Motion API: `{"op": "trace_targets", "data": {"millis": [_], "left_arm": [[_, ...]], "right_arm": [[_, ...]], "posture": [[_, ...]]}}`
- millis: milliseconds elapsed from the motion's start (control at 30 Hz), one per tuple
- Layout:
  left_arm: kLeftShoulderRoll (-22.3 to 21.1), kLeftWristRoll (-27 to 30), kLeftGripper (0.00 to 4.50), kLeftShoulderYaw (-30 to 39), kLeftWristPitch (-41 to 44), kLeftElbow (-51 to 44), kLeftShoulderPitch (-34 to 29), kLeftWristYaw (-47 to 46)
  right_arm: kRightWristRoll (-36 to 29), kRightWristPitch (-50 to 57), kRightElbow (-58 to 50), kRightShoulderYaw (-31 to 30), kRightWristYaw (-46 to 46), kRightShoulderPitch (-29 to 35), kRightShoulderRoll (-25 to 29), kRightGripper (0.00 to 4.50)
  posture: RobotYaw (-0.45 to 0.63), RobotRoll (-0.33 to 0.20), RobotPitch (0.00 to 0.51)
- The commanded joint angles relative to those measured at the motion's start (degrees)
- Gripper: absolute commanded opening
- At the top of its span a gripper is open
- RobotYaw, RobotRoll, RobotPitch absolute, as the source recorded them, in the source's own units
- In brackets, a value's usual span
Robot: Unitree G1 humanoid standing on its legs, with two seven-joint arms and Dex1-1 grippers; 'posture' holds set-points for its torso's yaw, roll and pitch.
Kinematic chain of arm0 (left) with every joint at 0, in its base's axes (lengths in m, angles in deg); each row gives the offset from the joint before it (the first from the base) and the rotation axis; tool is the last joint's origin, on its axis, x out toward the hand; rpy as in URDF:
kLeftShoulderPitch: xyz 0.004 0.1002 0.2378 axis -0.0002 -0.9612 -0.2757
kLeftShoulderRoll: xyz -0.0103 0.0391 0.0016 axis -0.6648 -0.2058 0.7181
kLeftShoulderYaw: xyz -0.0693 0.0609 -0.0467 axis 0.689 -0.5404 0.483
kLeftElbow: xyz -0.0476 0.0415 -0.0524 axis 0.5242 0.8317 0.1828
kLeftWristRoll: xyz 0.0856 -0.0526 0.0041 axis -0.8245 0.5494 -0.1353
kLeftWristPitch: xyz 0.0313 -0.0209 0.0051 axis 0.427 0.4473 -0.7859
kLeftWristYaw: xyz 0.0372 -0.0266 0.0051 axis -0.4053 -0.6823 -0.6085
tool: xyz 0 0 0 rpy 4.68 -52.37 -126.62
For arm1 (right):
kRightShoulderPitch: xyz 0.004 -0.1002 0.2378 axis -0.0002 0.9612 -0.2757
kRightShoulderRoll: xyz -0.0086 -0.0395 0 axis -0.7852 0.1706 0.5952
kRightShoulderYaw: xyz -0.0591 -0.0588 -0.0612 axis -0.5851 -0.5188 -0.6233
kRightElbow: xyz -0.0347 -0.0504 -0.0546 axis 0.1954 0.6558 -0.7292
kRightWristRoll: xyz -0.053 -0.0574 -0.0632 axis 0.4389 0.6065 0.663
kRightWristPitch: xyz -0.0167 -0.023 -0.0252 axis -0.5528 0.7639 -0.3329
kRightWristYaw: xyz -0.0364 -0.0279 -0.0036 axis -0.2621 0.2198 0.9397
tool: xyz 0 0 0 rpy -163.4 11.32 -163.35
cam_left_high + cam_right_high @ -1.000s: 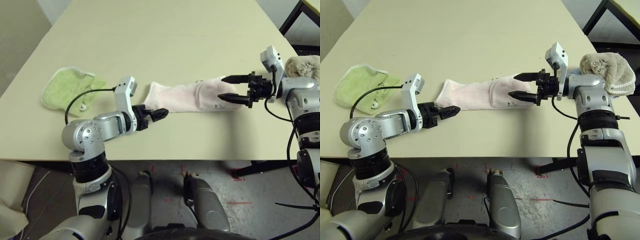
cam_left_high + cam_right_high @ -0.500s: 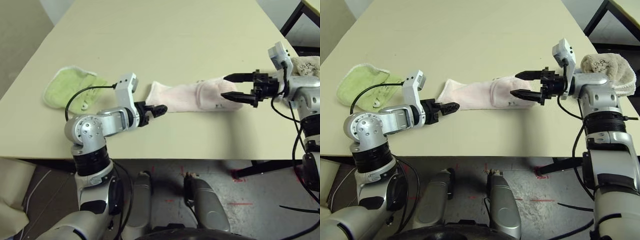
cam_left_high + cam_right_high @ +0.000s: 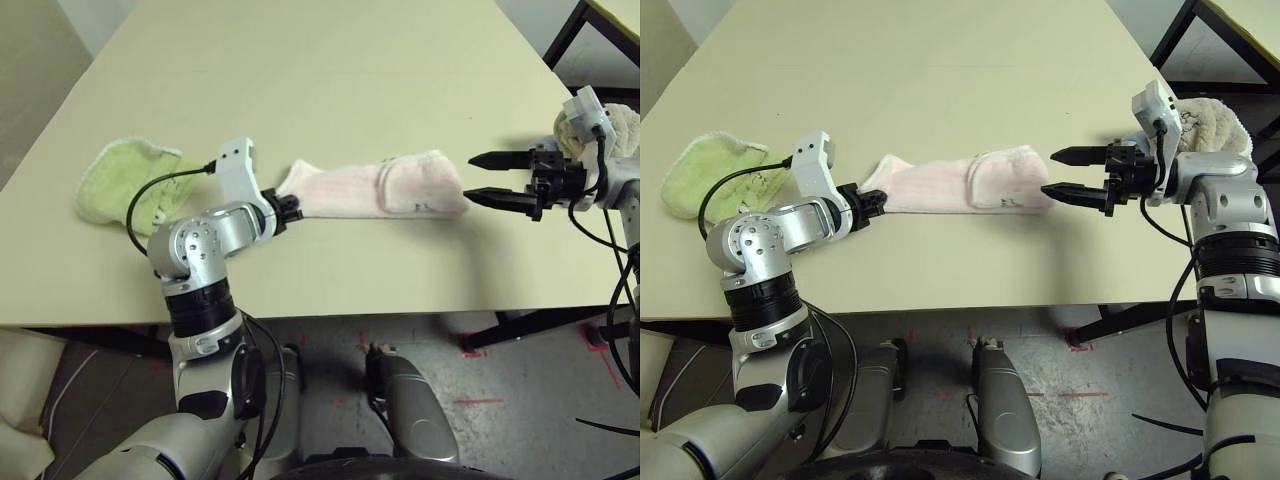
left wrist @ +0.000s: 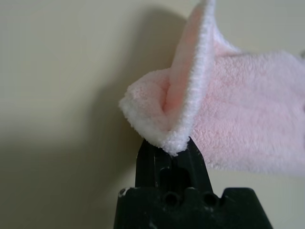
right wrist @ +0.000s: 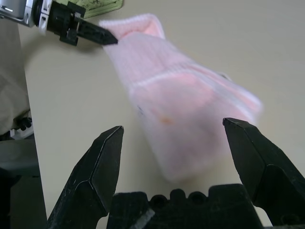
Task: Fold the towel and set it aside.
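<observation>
- The towel (image 3: 375,186), pale pink and lying as a long narrow band across the middle of the table (image 3: 330,70), is now held at its 9 o'clock end.
- The left gripper (image 3: 288,207), open and short of the cloth a second ago, has moved in and clamped onto that corner.
- The right gripper (image 3: 497,176) has drawn back off the towel's 3 o'clock end; its fingers stand wide and empty.
- Judged from this, the next fold is starting, likely carrying the pinched end toward 3 o'clock.
- A light green cloth (image 3: 125,182) lies apart at 9 o'clock.

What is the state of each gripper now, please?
Left gripper: closed on the towel, pinching its corner.
Right gripper: open, holding nothing, just off the towel's other end.
</observation>
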Motion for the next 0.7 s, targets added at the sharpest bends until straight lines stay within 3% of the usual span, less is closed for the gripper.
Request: {"op": "trace_targets", "data": {"millis": [33,267,400,700], "left_arm": [[-1.44,-1.74,0.01,-2.88,-0.62,-2.97,-0.25,0.9],[-4.7,-2.46,0.01,-9.07,-1.63,-5.78,2.3,4.48],[-7.24,-1.34,0.01,-18.89,-2.58,-7.31,5.7,10.32],[-4.76,-3.53,0.01,-32.92,-9.17,3.02,13.93,18.6]], "right_arm": [[0.14,-1.09,1.47,0.81,-0.81,0.42,1.19,4.5],[1.43,-3.19,3.48,-0.03,-0.95,0.48,0.78,4.5],[2.82,-4.77,4.8,-0.67,0.09,0.27,-0.13,4.5],[4.68,-7.19,9.1,-0.66,2.16,0.36,-2.15,4.5]], "posture": [[0.1,0.0,0.165],[0.1,0.0,0.16],[0.11,0.0,0.159],[0.09,0.0,0.155]]}}
